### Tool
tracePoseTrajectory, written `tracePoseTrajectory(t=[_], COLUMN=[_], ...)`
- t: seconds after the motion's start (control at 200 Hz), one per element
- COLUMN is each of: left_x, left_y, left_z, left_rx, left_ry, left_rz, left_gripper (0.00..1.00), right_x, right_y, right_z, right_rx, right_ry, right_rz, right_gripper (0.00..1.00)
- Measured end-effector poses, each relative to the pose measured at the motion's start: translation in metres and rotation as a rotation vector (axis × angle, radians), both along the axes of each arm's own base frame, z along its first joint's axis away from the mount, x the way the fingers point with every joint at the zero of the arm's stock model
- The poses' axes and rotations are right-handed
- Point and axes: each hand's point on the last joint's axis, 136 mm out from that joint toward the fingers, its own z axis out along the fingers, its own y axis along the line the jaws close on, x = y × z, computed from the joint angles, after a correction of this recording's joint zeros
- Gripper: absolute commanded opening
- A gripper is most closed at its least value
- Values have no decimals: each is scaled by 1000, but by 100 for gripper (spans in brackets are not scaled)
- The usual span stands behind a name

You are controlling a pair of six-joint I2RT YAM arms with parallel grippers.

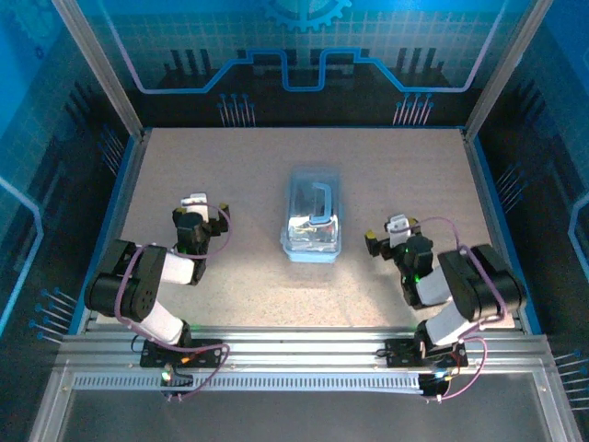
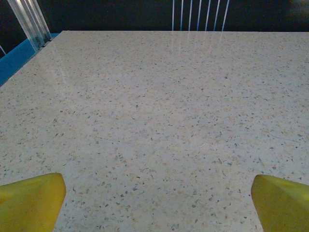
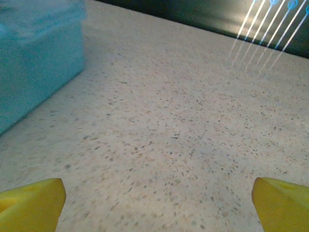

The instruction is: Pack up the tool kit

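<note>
Item: tool kit (image 1: 313, 214), lid down; we place it mid-table (image 1: 230, 166), between the two arms. Left gripper (image 2: 154, 205) and right gripper (image 3: 154, 205): we record both spread wide, holding nothing, poised over bare tabletop.

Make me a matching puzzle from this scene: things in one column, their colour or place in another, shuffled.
Things:
1. tool kit
2. left claw
3. right claw
4. table

Descriptions:
A. speckled beige
B. open, bare surface ahead of it
C. light blue, in the middle
D. open, blue case off to its left

Pairs: 1-C, 2-B, 3-D, 4-A
</note>
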Motion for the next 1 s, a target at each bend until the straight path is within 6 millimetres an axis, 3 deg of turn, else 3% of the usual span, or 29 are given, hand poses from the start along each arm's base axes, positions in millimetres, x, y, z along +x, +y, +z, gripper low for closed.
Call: tracePoseTrajectory(t=[0.155, 0.29, 0.37, 0.675, 1.001], left_x=[0, 0, 0, 0, 0], left_y=[0, 0, 0, 0, 2], left_z=[0, 0, 0, -2, -1], left_rx=[0, 0, 0, 1, 1], left_ry=[0, 0, 1, 7, 7], left_rz=[1, 1, 1, 1, 4], left_gripper=[99, 99, 99, 99, 99], right_x=[33, 59, 58, 51, 50], right_y=[1, -20, -29, -19, -17], right_z=[33, 50, 45, 28, 24], right_rx=[31, 107, 133, 161, 152], right_ry=[-67, -58, -29, 52, 67], right_rz=[0, -17, -28, 6, -4], right_gripper=[100, 100, 100, 100, 100])
